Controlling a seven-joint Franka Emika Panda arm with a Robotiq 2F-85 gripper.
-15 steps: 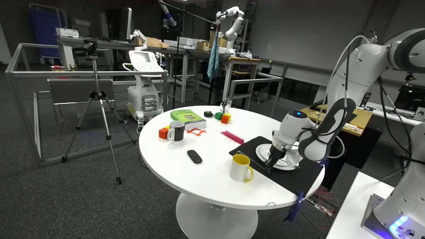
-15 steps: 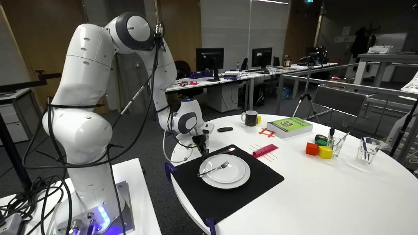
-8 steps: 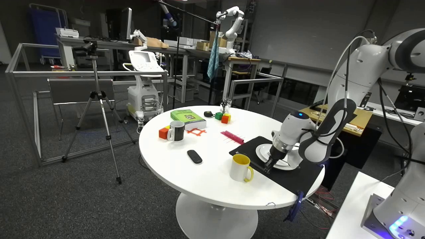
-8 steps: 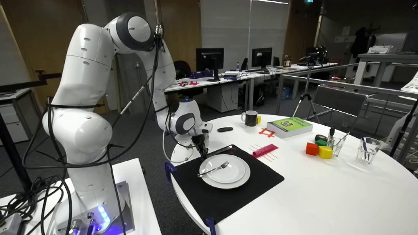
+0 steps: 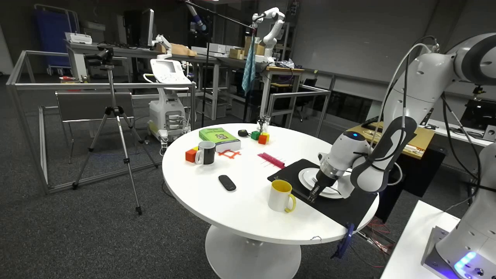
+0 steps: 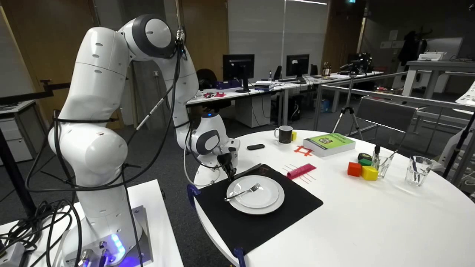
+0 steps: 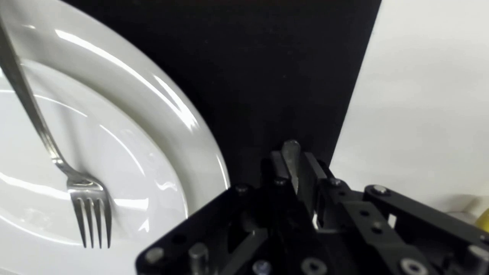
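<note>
A knife point(image 7: 291, 148) held beside the plate point(image 7: 198, 168)

The tool point(image 7: 294, 160), nearly closed, grips what looks like a metal knife over the black mat point(image 6: 230, 222). It should handle light, stiff and slippery; the handle's middle seems the best hold. Its long axis follows the mat's edge, the longer part pointing away from the arm's base point(image 6: 98, 235).

Both exterior views overlook the table point(image 5: 240, 205); the wrist view looks closely down.

The rectangular placemat point(image 6: 241, 228) and two-fingered gripper point(image 6: 231, 177) are black, both round plates point(image 6: 256, 202) white, the metal fork point(image 7: 46, 136) and slim metal utensil point(image 7: 291, 156) silver-grey. The cylindrical white mug point(image 5: 278, 198) has a yellow inside and handle.
</note>
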